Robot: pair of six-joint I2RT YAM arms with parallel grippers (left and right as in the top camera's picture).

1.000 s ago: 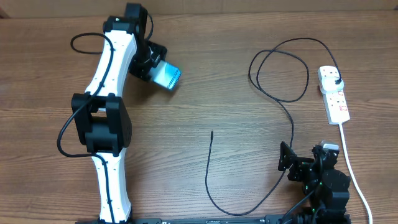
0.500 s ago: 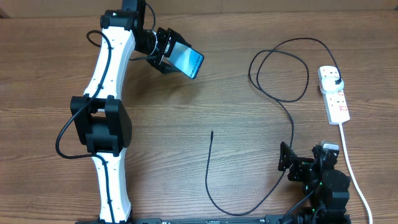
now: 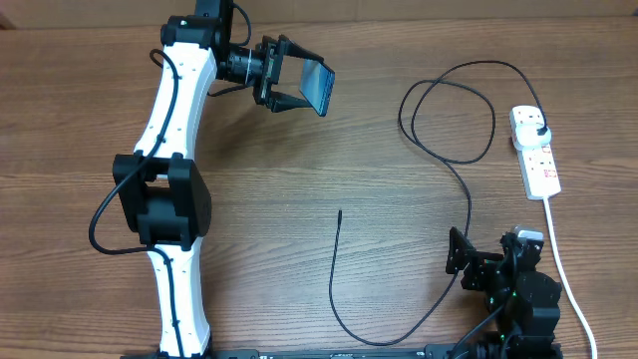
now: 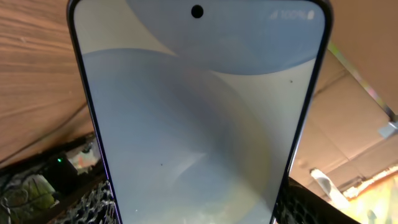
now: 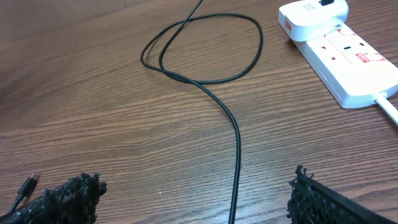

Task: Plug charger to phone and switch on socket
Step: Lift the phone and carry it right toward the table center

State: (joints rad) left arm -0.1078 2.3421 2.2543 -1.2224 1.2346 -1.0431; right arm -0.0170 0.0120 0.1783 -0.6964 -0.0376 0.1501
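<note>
Over the back middle of the brown wooden desk (image 3: 299, 189), left pincer (image 3: 297, 85) is gripping the slim cyan-screened phone (image 3: 319, 88), tilted. Right pincer (image 3: 488, 261) is sitting wide open near the front edge. Long thin black charger cable (image 3: 469, 204) is looping beside it, plugged into the white elongated power-strip socket (image 3: 538, 165), with its tip lying loose mid-desk.
</note>
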